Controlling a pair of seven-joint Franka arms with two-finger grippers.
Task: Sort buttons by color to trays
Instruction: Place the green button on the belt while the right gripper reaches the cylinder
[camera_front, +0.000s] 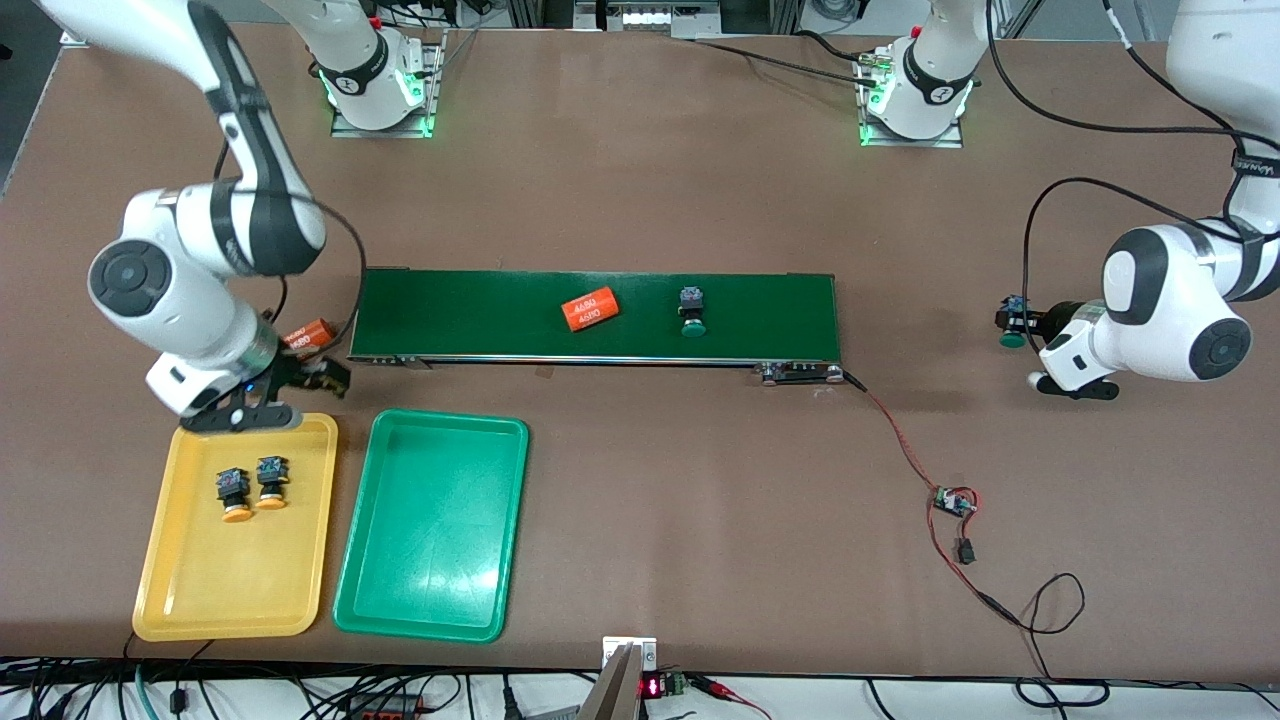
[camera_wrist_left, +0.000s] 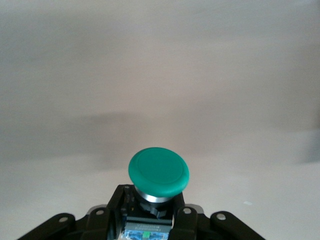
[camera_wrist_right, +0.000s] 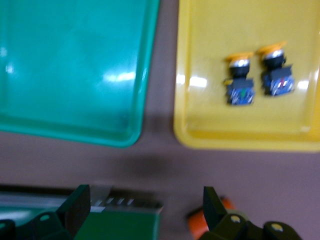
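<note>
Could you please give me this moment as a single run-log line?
left gripper: shut on green button | right gripper: open, above yellow tray | yellow tray: two yellow buttons | conveyor belt: one green button

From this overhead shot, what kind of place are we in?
Likely a robotics lab test bench, not a factory line: two arms bolted to a brown table, a short dark-green conveyor belt with exposed wiring and a bare circuit board, and cable bundles along the edge.

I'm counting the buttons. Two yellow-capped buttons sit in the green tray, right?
Not quite. The two yellow-capped buttons sit in the yellow tray, not the green tray, which holds no buttons. The front view shows this.
</note>
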